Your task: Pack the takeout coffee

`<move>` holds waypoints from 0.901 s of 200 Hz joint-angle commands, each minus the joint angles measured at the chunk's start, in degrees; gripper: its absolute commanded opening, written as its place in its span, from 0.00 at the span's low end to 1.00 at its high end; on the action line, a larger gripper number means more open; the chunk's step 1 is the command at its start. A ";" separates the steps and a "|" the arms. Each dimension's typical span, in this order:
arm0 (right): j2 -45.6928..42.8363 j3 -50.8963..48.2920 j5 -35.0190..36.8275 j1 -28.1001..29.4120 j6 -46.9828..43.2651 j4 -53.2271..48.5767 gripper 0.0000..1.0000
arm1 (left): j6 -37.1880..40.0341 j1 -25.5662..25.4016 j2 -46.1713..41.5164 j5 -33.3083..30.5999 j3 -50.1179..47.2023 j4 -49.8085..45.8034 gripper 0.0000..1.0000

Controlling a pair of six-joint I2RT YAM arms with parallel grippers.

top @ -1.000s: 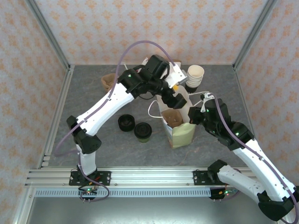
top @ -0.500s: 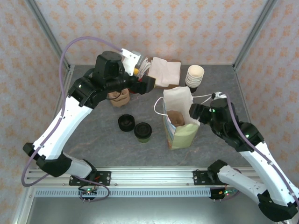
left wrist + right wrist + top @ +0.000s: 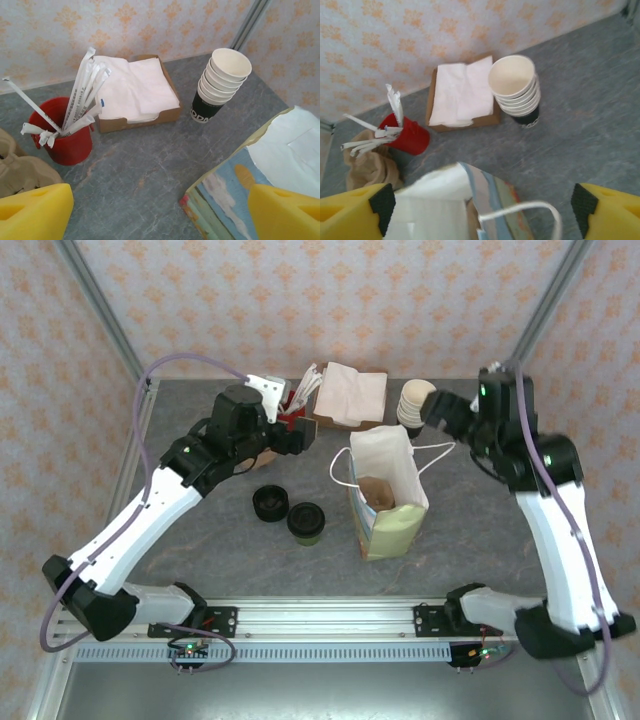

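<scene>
Left gripper (image 3: 160,212) is released, its yellow fingers (image 3: 32,212) spread wide on nothing; ahead of its jaws stand the red straw cup (image 3: 67,142), napkin box (image 3: 135,95) and stack of paper cups (image 3: 222,82); the paper bag (image 3: 260,165) sits by its right-hand finger. Right gripper (image 3: 480,210) gapes empty too, the bag's rim below its fingers; the lidded coffee cup (image 3: 306,522) stands well apart from both jaws, between the lid pile (image 3: 270,504) and the bag.

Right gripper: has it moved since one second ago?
Yes. The right gripper has moved away from the right edge of the bag, toward the back of the table, and is now beside the cup stack.
</scene>
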 commanded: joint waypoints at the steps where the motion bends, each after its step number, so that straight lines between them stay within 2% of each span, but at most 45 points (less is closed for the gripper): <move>1: 8.71 9.59 -13.73 -2.30 -2.90 -8.72 0.89 | -3.51 0.19 -2.74 -1.32 -1.66 -4.44 0.89; 25: 14.53 13.76 -19.64 -2.34 -6.35 -12.67 0.85 | -7.37 0.15 -6.38 -1.60 -6.06 -7.05 0.89; 58: 15.63 9.40 -24.29 -2.34 -9.69 -14.11 0.79 | -8.79 0.13 -10.19 -1.77 -10.38 -10.14 0.88; 97: 13.27 1.52 -21.97 -2.34 -12.66 -12.85 0.79 | -9.20 0.09 -12.82 -1.12 -13.89 -10.88 0.88; 135: 14.50 -2.37 -21.54 -2.19 -15.97 -11.92 0.71 | -8.79 0.10 -12.77 -0.56 -14.87 -10.90 0.88; 153: 15.71 -1.86 -20.47 -2.20 -17.60 -11.95 0.65 | -9.01 0.14 -12.49 -0.06 -15.13 -10.79 0.88; 180: 17.12 -1.91 -20.15 -2.23 -17.78 -10.06 0.47 | -9.73 0.14 -12.27 1.12 -15.83 -9.91 0.88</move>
